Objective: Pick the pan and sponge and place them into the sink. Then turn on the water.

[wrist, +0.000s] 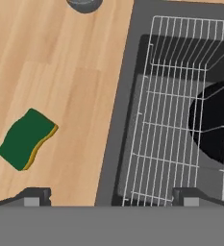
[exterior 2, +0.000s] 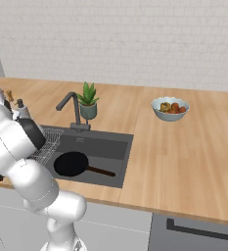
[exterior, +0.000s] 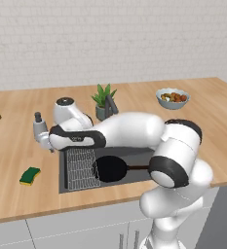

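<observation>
The sponge (exterior: 30, 175) lay green side up on the wooden bench (exterior: 17, 146), well to the left of the sink (exterior: 62, 170) and not yet moved — that part of the task was undone. In the hand view the claw (wrist: 111, 196) hung released, its two fingertips spread wide with nothing between them, over the sink's left rim with the sponge off to its left. Inside the basin a silver wire rack (exterior: 81, 168) sat on the left side, and the frying pan (exterior: 112, 168) rested beside it on the basin floor, handle pointing right, so the pan step looked finished. Behind the sink the dark faucet (exterior 2: 69, 105) stood with no water running. By my reading, roughly a third was done: sponge and water remained. Further right, a bowl (exterior: 172, 97) held mixed food.
</observation>
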